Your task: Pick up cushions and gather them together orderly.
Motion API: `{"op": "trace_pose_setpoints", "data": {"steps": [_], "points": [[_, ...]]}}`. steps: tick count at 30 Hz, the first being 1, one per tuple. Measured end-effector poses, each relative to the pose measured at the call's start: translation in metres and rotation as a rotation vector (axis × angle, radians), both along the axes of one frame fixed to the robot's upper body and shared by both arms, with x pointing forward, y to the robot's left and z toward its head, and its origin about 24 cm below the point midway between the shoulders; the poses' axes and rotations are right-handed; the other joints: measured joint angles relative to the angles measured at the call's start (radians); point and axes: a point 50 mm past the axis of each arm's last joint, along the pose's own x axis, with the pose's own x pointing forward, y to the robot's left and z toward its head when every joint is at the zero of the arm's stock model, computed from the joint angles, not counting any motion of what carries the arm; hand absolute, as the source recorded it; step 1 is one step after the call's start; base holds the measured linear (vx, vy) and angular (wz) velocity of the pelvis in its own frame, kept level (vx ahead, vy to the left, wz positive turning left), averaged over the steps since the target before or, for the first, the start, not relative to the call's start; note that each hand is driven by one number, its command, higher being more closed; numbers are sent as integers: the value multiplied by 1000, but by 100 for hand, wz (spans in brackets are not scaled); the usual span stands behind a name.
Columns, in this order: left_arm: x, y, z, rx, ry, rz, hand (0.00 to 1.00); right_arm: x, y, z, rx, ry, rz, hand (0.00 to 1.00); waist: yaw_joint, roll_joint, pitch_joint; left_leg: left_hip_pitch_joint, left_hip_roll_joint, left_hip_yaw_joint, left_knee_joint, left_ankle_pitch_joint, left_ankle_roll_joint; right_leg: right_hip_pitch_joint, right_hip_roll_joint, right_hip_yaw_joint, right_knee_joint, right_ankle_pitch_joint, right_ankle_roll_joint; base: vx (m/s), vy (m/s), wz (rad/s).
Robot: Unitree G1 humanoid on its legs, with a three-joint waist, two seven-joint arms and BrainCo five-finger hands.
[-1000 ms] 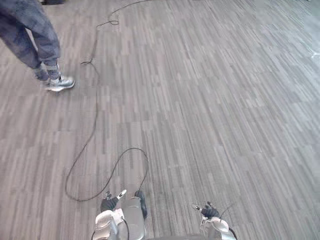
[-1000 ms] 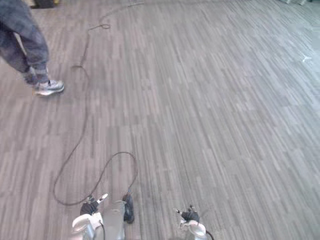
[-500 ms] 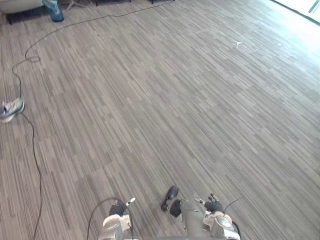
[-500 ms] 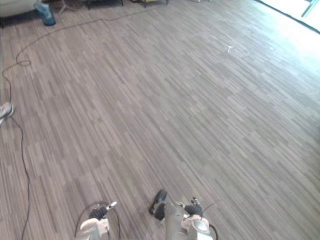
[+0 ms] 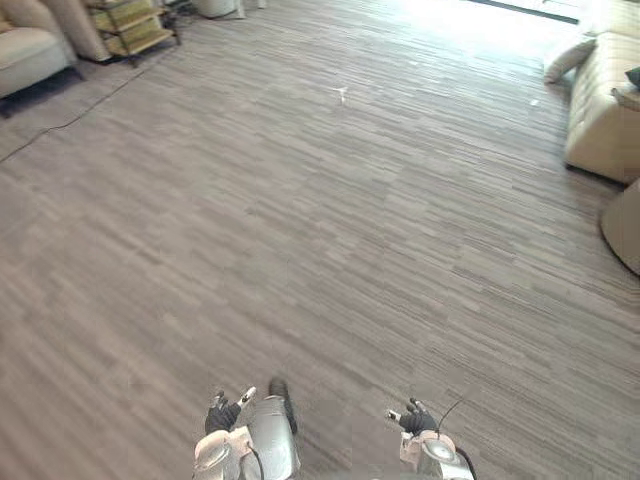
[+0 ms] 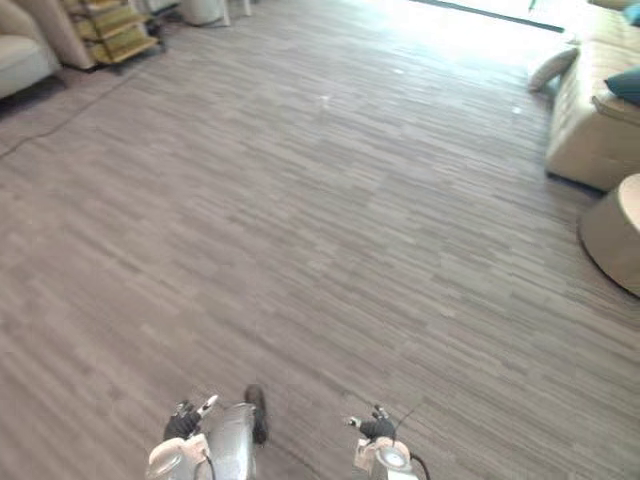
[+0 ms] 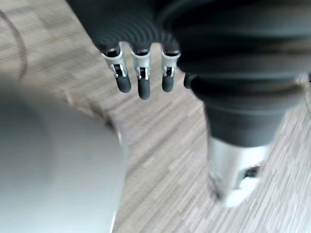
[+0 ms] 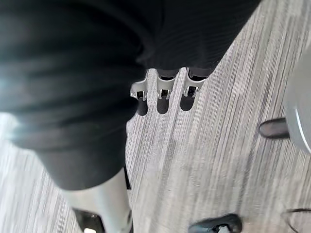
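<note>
Two cushions are coming into sight at the far right edge of the floor. The head camera is swinging round, so the picture is shifting, not the things in it. A second ago a person's legs and shoe were showing on the left. Half a second ago only the shoe was left at the edge. A pale sofa (image 6: pixel 585 135) is now standing there on the right. A beige cushion (image 6: pixel 550 68) is resting at its far end, though I cannot tell if it is sitting on the floor or leaning on the sofa. A dark teal cushion (image 6: pixel 624 84) is lying on the sofa itself. A round stool (image 6: pixel 615 235) is sitting nearer, just beside the sofa. An armchair (image 5: pixel 30 55) and a shelf (image 5: pixel 125 25) are standing in the far left corner.

The left hand (image 5: pixel 222 412) and the right hand (image 5: pixel 412 418) are hanging low by the near edge, well apart from both cushions. The left fingers (image 7: pixel 141 82) and the right fingers (image 8: pixel 163 97) are dangling straight and loose, holding nothing.

For the task, I judge that the searching is ending and the approach is beginning. No cushion is being picked up yet, and a wide stretch of floor is lying between.
</note>
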Motion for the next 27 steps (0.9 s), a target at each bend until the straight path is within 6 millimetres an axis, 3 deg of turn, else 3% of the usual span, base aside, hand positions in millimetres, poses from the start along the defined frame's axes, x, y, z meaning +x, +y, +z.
{"op": "trace_pose_setpoints", "data": {"steps": [1,2,3,5,6,7,9,11,13,15,16,17,18,19,20,21,22,23,24,25,27], "points": [[-2,1,-2,2,16,-3,0,-1,-2,0,-3,-1,-11,0,-2,-7,-3,31,-1,33,20,-53,7,-54,-24,-3,137,32,50,822,513,-64],[-3,2,-3,3,28,-4,0,-1,-2,0,-3,-1,-13,0,-1,-10,1,68,-4,56,18,-78,12,-107,-44,-11,267,69,76,644,433,-67],[-3,3,-4,6,51,-16,0,0,-3,0,-6,-5,-14,0,-7,-8,8,143,-26,76,-7,-112,16,-206,-86,-38,506,137,111,629,411,-48],[-3,-3,-7,7,78,-60,0,6,-7,4,-20,-44,-17,0,-46,6,15,292,-63,76,-102,-136,20,-294,-138,-184,727,130,92,559,270,0],[-1,-6,-7,6,77,-78,0,8,-7,5,-21,-54,-17,0,-54,8,15,331,-68,75,-134,-137,18,-318,-140,-223,745,123,88,609,210,24],[7,-15,-6,-3,72,-131,0,11,-9,7,-24,-71,-25,0,-59,14,16,416,-76,77,-220,-139,14,-398,-146,-336,719,82,52,571,149,11],[9,-22,-8,-17,83,-164,0,14,-13,8,-26,-78,-49,0,-66,18,18,472,-79,81,-273,-139,13,-458,-141,-414,624,58,31,459,71,8],[8,-29,-10,-36,104,-191,0,20,-20,10,-39,-95,-66,0,-89,21,21,545,-82,82,-337,-138,12,-535,-120,-489,410,80,14,429,-1,26],[6,-32,-12,-31,116,-221,0,23,-28,12,-55,-102,-79,0,-108,31,37,636,-84,83,-394,-144,2,-552,-88,-527,159,199,-14,588,-90,40],[4,-31,-12,-29,119,-219,0,19,-30,10,-60,-91,-81,0,-110,22,37,694,-100,78,-413,-160,-26,-553,-76,-517,75,257,-31,602,-154,26],[2,-35,-13,-41,123,-216,0,19,-35,11,-71,-94,-82,0,-116,36,36,756,-94,75,-418,-168,-40,-566,-64,-465,172,299,-116,632,-200,-3],[-4,-38,-15,-50,134,-209,0,19,-42,12,-86,-95,-86,0,-114,70,28,744,-58,75,-346,-162,-49,-570,-52,-467,235,225,-120,619,-230,-15],[-4,-39,-15,-54,135,-206,0,20,-45,13,-88,-99,-95,0,-118,84,27,717,-29,65,-260,-162,-49,-562,-45,-470,249,195,-118,693,-336,-21],[-4,-40,-15,-60,132,-195,0,20,-48,15,-92,-110,-115,0,-125,107,31,619,35,28,-18,-131,-97,-533,-10,-471,242,153,-112,570,-319,-16],[-3,-37,-14,-56,118,-173,0,22,-49,16,-96,-117,-113,0,-123,124,40,518,91,-21,218,-66,-130,-498,29,-460,221,140,-120,711,-320,-44],[-1,-35,-12,-59,98,-141,0,23,-49,16,-97,-114,-109,0,-115,140,52,426,145,-51,468,-39,-164,-426,85,-440,184,125,-133,491,-152,-63],[0,-32,-11,-56,91,-128,0,23,-47,16,-93,-107,-99,0,-108,138,58,399,166,-48,554,-46,-164,-382,106,-428,163,117,-138,608,-128,-91],[1,-26,-9,-39,80,-114,0,22,-39,13,-80,-95,-66,0,-100,118,72,351,180,-35,651,-58,-162,-287,129,-397,118,101,-148,551,-102,-85],[2,-18,-6,-16,63,-113,0,23,-30,12,-64,-89,-39,0,-99,90,75,291,181,1,651,-81,-130,-207,138,-363,59,96,-148,524,-98,-78],[4,-16,-5,-12,54,-109,0,23,-26,12,-57,-87,-27,0,-97,78,72,253,181,20,630,-90,-116,-175,141,-346,26,96,-147,581,-108,-70],[7,-11,-1,3,24,-96,0,23,-19,11,-42,-84,-12,0,-84,64,74,126,166,81,405,-121,-66,-76,149,-277,-77,104,-123,526,-35,-78]]}}
